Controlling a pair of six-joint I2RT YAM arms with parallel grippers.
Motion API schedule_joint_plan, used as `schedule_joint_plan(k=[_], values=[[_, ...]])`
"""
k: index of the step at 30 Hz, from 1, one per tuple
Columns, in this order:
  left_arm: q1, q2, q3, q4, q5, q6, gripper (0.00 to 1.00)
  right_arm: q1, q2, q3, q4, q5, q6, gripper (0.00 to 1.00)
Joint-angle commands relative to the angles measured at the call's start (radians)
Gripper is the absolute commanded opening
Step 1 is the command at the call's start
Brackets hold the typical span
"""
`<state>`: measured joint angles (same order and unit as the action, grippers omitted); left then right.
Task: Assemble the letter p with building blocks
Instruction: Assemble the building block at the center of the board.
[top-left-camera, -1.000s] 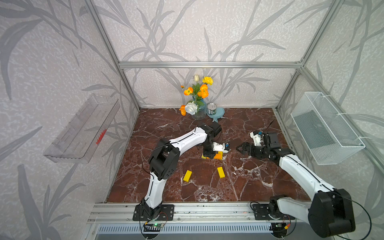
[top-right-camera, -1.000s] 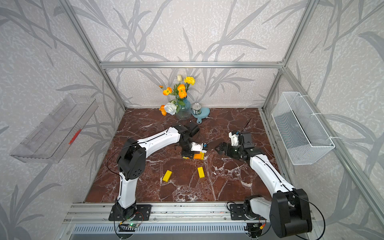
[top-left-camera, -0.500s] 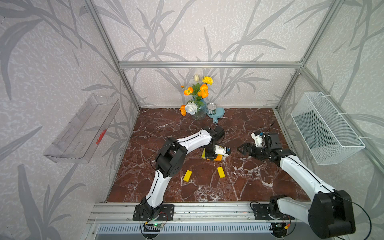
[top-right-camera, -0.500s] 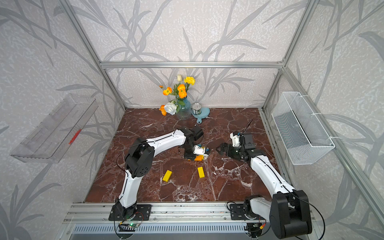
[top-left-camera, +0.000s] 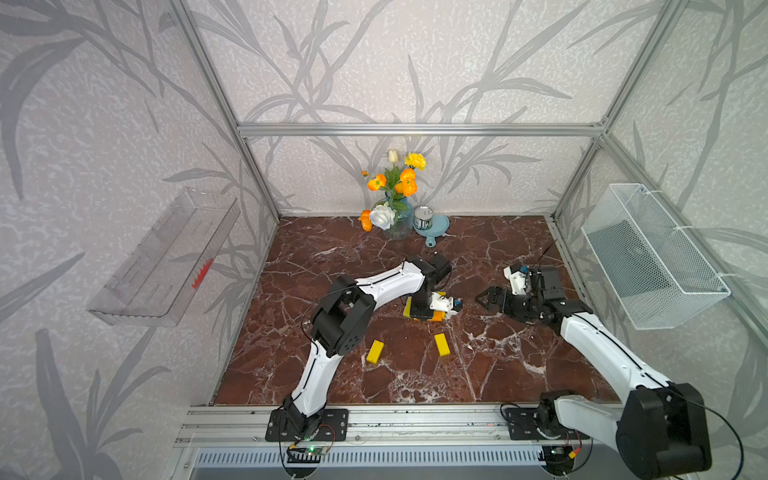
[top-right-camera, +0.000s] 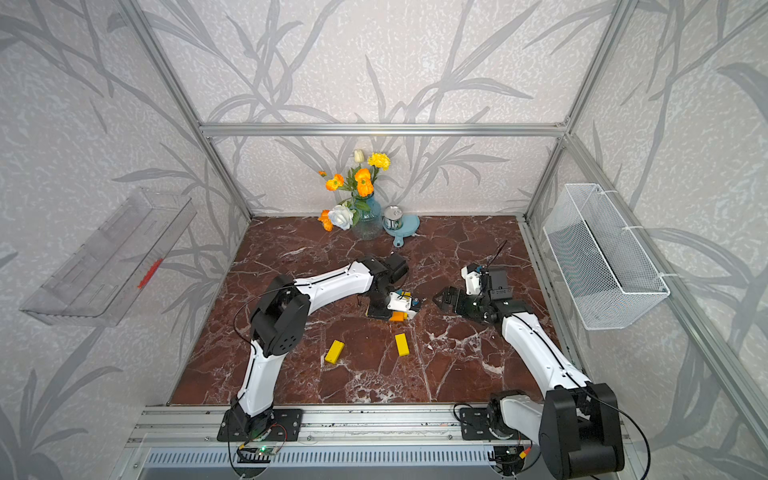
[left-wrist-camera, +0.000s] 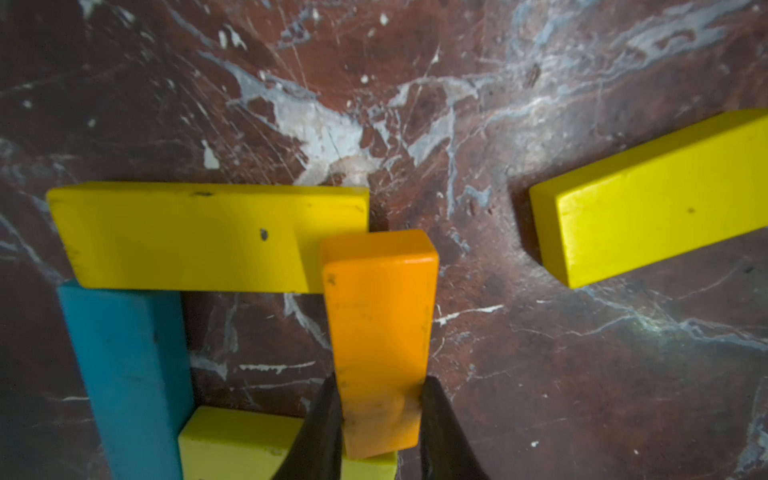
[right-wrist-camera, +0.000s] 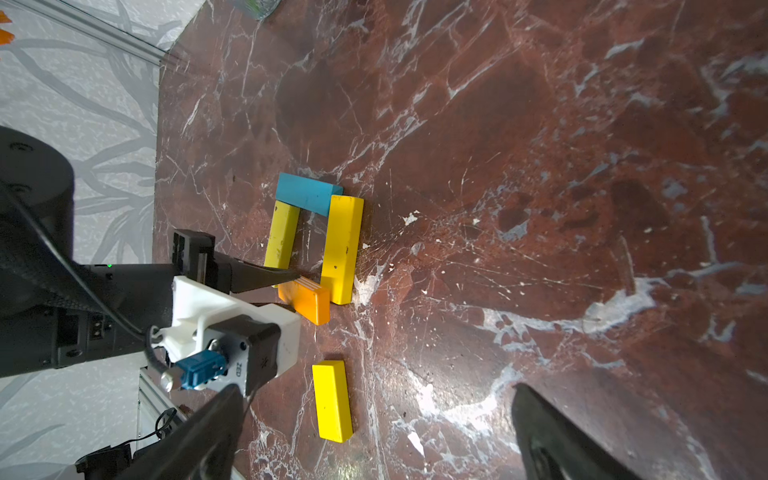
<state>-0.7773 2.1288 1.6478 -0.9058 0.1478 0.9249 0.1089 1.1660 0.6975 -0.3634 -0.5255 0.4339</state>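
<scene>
Blocks: 6 flat planks, 4 yellow, 1 orange, 1 blue. They look like painted wood, so probably light, stiff and smooth enough to slide on the table (top-left-camera: 332, 257) at a nudge.
Best hold: across the 2 long edges, where a block is narrow enough for the jaws. A grip near an end leaves the other end free to aim.
Left gripper (left-wrist-camera: 380, 399): jaws clamped on the orange block (left-wrist-camera: 380, 332) across its width, close to its near end.
Orange block: its far end is at the corner of the side block (left-wrist-camera: 199, 237), touching or slightly over it. Its held end lies over the end of the stem block (left-wrist-camera: 241, 444). Whether it rests on the table or is raised cannot be told.
Letter p: the loop is nearly closed in mid-table. The blue block (right-wrist-camera: 307, 193) bridges the far ends of the side block and the stem block, and orange is going in as the 4th side.
Loose blocks: 2 yellow, (top-left-camera: 375, 351) and (top-left-camera: 441, 344), lying flat, apart from each other and nearer the robot's base than the loop. These are probably for the rest of the stem.
Right gripper (right-wrist-camera: 374, 388): jaws wide apart, holding and touching nothing. It hovers beside the loop on the right.
Risk: pushing orange in may shove the side block or stem block out of line.
</scene>
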Motion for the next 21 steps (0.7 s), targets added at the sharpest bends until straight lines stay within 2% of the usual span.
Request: schedule_joint_plan(k=[1,21], values=[[-0.004,-0.041,-0.020,0.000,-0.039,0.026,0.00,-0.005,-0.006,-0.016,0.017,-0.019,0.005,0.99],[-0.036,-0.061,-0.052,-0.011,-0.075,0.066,0.00,-0.004,-0.022,-0.026,0.018,-0.027,0.008,0.99]])
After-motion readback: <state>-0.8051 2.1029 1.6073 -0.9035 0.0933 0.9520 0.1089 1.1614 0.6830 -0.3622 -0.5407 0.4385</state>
